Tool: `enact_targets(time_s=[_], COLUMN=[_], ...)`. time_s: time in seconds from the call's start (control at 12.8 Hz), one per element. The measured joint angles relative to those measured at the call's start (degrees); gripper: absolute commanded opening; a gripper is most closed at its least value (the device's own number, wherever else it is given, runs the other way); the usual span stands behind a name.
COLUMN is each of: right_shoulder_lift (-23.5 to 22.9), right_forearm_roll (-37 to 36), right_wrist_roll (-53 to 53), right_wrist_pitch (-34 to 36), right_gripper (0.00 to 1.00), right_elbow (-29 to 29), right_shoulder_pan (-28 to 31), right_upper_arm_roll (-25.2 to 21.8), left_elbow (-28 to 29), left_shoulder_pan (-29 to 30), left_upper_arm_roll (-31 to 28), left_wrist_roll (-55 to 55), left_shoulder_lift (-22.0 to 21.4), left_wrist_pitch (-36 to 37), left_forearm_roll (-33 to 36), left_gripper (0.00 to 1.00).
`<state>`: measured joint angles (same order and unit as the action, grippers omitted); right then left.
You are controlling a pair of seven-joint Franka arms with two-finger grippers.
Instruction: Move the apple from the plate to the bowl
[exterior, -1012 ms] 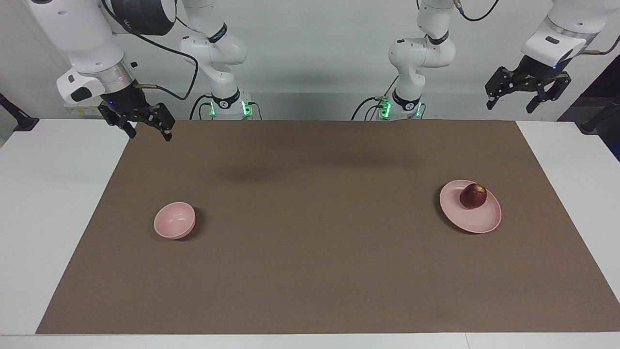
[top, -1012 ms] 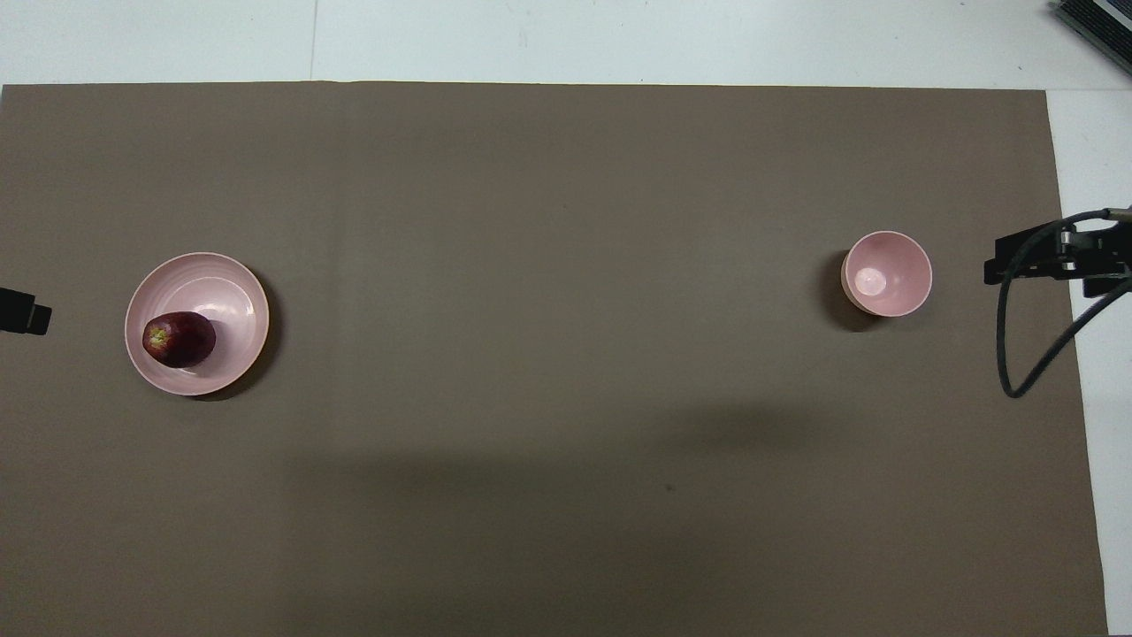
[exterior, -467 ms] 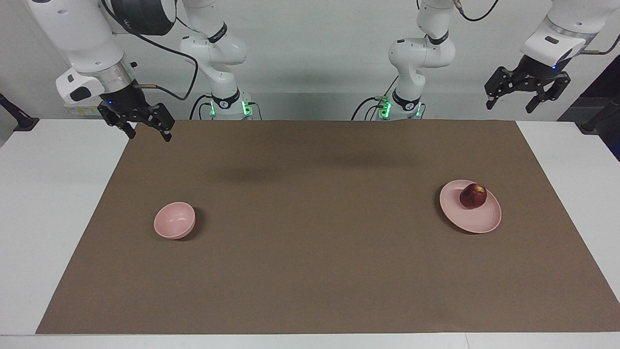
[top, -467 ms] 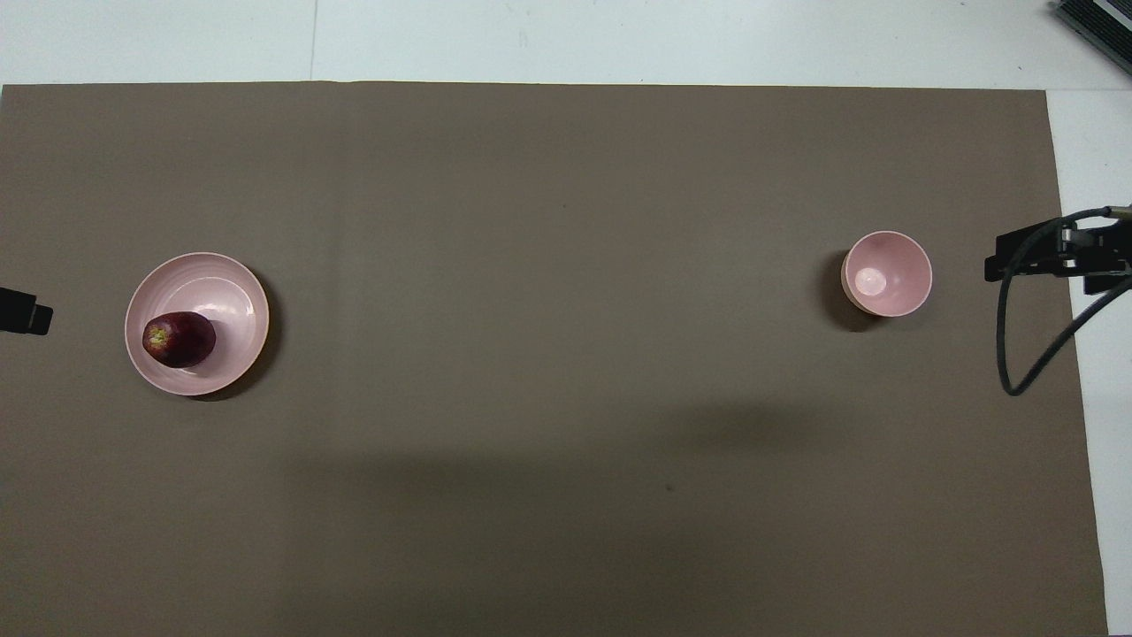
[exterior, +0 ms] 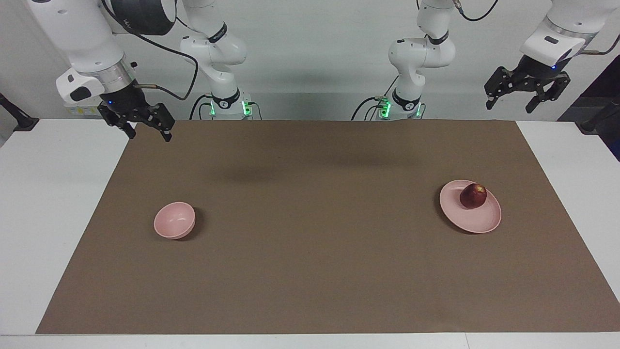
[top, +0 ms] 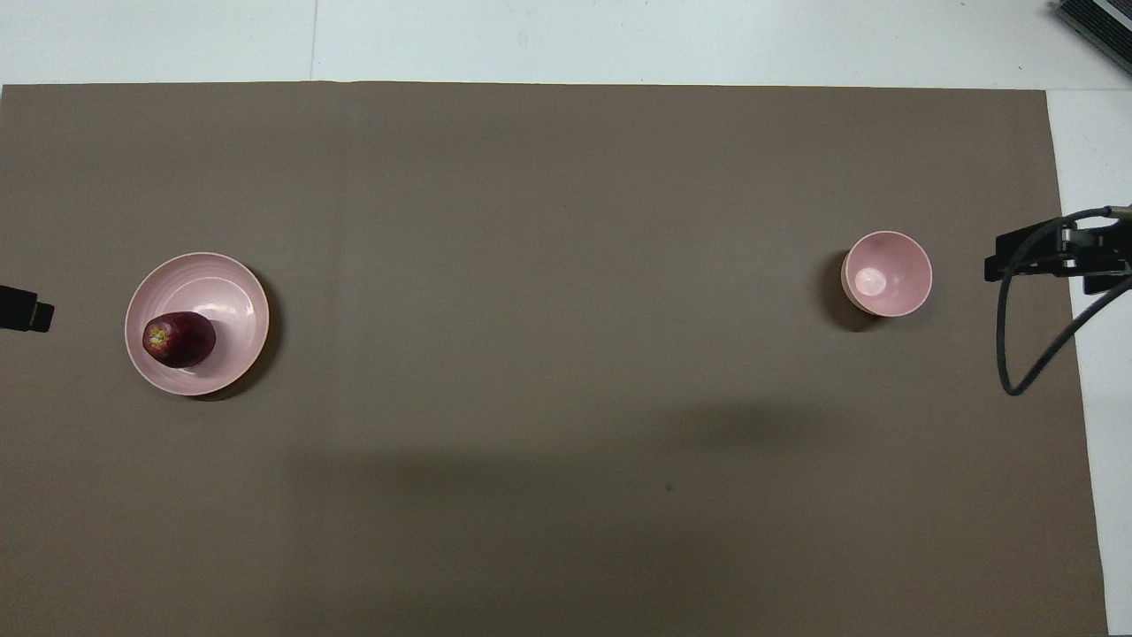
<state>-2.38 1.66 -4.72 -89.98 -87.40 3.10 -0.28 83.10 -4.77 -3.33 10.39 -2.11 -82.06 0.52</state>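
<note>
1. Right now I see the apple point(exterior: 473, 196) resting on the plate point(exterior: 477, 224), on the part of it nearer to the robots and toward the left arm's end of the table.
2. That plate sits on the brown mat point(exterior: 319, 271) toward the left arm's end, flat and level.
3. My bowl point(exterior: 174, 220) stands upright on the mat toward the right arm's end, well apart from the plate, with nothing in it.
4. My left gripper point(exterior: 512, 104) hangs high in the air at the left arm's end, about level with the plate; its fingers are spread apart and hold nothing.
5. My right gripper point(exterior: 149, 135) hangs high up at the right arm's end, about level with the bowl; its fingers stand apart and hold nothing.
6. From the overhead view only a dark tip of each gripper shows at the picture's sides, the right one with a black cable point(top: 1030, 354) looping beside the bowl.
7. Neither gripper touches the apple, the plate or the bowl.
</note>
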Motion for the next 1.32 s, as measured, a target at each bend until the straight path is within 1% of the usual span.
enact_targets(time_s=[0.39,0.55,0.86,1.01,1.17,1.32], right_shoulder_lift=[0.00,0.00,0.02,0.04,0.05,0.10], right_forearm_roll=[-0.01,-0.04,-0.09,-0.09,-0.04,-0.03], right_wrist_roll=[0.00,0.00,0.00,0.00,0.00,0.00], right_wrist_pitch=[0.05,0.44,0.56,0.56,0.71,1.30], right_gripper=[1.00,1.00,1.00,1.00,1.00,1.00], right_elbow=[-0.05,-0.04,-0.03,-0.02,-0.02,-0.02], right_shoulder_pan=[0.01,0.01,0.04,0.04,0.06,0.21], right_upper_arm_roll=[0.00,-0.01,-0.01,-0.01,-0.01,-0.02], left_elbow=[9.55,14.44,23.62,28.31,32.98,36.21], left_shoulder_pan=[0.00,-0.01,0.02,0.05,0.07,0.31], left_upper_arm_roll=[0.00,-0.17,-2.66,-4.31,-4.76,-4.76], left_wrist_roll=[1.52,1.78,5.43,7.46,7.83,7.83], left_shoulder_lift=[-1.06,-1.05,-1.06,-1.02,-0.59,1.02], left_wrist_pitch=[-10.49,-16.42,-25.41,-31.05,-37.34,-42.37], left_forearm_roll=[-0.04,-0.05,-0.06,-0.07,-0.07,-0.07], left_gripper=[1.00,1.00,1.00,1.00,1.00,1.00])
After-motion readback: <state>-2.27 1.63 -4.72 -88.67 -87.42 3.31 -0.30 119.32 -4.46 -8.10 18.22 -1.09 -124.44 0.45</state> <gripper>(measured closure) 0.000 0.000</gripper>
